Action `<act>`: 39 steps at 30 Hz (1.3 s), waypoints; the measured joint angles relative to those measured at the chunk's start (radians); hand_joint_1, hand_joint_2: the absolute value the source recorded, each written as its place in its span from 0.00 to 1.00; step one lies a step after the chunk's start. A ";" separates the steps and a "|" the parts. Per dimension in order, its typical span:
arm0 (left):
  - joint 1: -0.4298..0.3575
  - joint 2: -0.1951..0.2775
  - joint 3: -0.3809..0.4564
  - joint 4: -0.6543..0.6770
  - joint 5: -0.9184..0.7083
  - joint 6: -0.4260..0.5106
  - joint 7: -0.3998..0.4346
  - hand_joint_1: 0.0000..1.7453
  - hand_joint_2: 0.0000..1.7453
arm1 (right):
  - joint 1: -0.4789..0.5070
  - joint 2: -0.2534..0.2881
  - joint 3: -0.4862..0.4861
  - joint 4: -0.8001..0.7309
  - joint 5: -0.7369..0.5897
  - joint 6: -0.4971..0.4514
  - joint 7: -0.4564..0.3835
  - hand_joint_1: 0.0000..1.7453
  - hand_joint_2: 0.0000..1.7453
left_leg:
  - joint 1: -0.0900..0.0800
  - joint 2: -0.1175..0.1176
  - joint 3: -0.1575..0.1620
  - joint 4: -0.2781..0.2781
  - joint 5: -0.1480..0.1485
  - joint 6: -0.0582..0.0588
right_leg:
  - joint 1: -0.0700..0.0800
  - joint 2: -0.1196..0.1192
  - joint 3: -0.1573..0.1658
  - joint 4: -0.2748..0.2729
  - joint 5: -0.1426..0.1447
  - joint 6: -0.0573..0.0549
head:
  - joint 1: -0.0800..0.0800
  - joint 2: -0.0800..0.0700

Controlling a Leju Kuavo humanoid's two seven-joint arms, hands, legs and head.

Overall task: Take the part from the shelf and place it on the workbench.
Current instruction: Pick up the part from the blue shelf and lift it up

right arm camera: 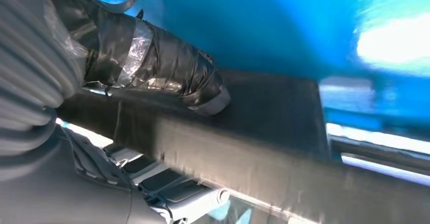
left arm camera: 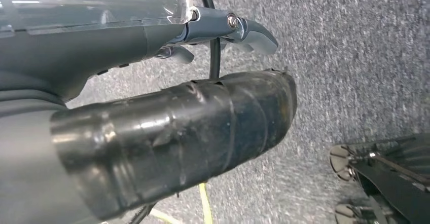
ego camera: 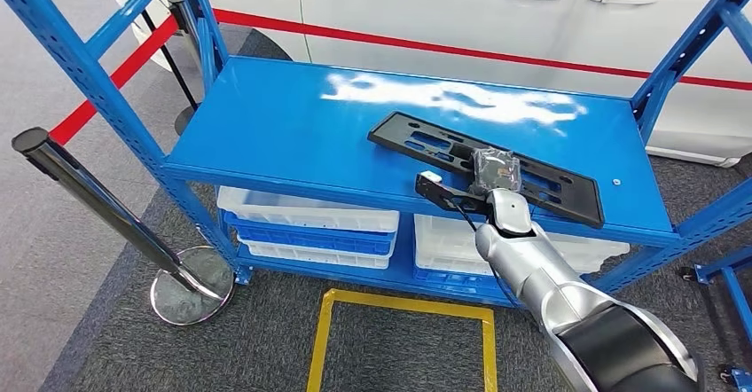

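- The shelf [ego camera: 293, 126], a blue steel rack, stands just ahead of the right hand; its top deck carries the part at a height the arm can meet from the front edge.
- White and blue bins [ego camera: 306, 223] sit on the lower deck, below the hand and apart from it, so they play no role in this reach.
- The part [ego camera: 417, 139], a long flat black plate with slots, lies slantwise on the top deck, its near end by the front edge. Its middle is the part under the hand.
- The right hand [ego camera: 483, 188] is at the plate's middle. In the right wrist view its taped thumb [right arm camera: 167, 69] presses on the plate's upper face while darker fingers [right arm camera: 167, 191] lie under its edge, so I judge it a pinch closing on the plate. How firm the hold is, I cannot tell.
- The plate looks flat on the deck, not yet lifted.
- The left hand [left arm camera: 167, 133] hangs over grey carpet, away from the shelf, holding nothing; whether its fingers are spread or curled is unclear.
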 joint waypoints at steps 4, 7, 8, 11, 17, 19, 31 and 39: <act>0.000 -0.001 0.008 0.000 0.043 -0.018 -0.005 0.00 1.00 | 0.002 0.000 -0.009 0.000 -0.002 -0.004 -0.015 1.00 1.00 | 0.000 0.000 0.000 0.000 0.001 0.001 | -0.002 0.000 0.000 -0.001 0.001 0.002 | 0.000 0.000; -0.001 -0.002 0.023 0.001 0.070 -0.036 -0.010 0.00 1.00 | 0.004 0.000 -0.016 0.000 -0.009 -0.013 -0.032 1.00 1.00 | 0.000 0.000 0.000 0.000 0.001 0.002 | -0.003 0.000 0.000 -0.001 0.001 0.002 | 0.000 0.000; -0.001 -0.002 0.028 0.002 0.076 -0.043 -0.012 0.00 1.00 | 0.005 0.000 -0.018 0.000 -0.011 -0.018 -0.041 1.00 1.00 | 0.000 0.000 0.000 0.000 0.001 0.002 | -0.003 0.000 0.000 -0.001 0.001 0.002 | 0.000 0.000; -0.002 -0.002 0.040 0.007 0.085 -0.057 -0.018 0.00 1.00 | 0.007 0.000 -0.023 -0.002 -0.015 -0.032 -0.066 1.00 1.00 | 0.000 0.000 0.000 0.000 0.001 0.002 | -0.003 0.000 0.000 0.000 0.001 0.002 | 0.000 0.000; -0.001 -0.006 0.066 0.016 0.087 -0.037 -0.023 0.00 1.00 | 0.038 0.001 -0.049 -0.075 -0.065 -0.184 -0.167 1.00 1.00 | 0.000 0.001 0.000 0.000 0.001 0.002 | -0.003 0.001 0.000 0.000 0.001 0.002 | 0.000 0.000; 0.000 -0.010 0.076 0.016 0.085 -0.031 -0.022 0.00 1.00 | 0.047 0.003 -0.064 -0.118 -0.076 -0.209 -0.176 1.00 1.00 | 0.001 0.001 0.001 0.000 0.001 0.002 | -0.003 0.002 0.000 0.000 0.001 0.002 | 0.000 0.000; 0.014 -0.015 0.078 0.008 -0.042 -0.020 -0.028 0.00 1.00 | 0.174 0.011 -0.142 -0.526 -0.039 -0.238 -0.203 1.00 1.00 | -0.005 -0.001 -0.002 0.006 -0.005 0.011 | -0.007 0.000 0.000 -0.002 -0.001 0.011 | 0.000 0.000; -0.002 -0.014 0.075 0.031 -0.061 0.006 -0.069 0.00 1.00 | 0.208 0.006 -0.179 -0.595 0.010 -0.241 -0.254 1.00 1.00 | 0.008 0.007 0.009 -0.028 0.019 0.034 | -0.012 -0.001 -0.083 0.213 -0.135 0.037 | 0.001 0.000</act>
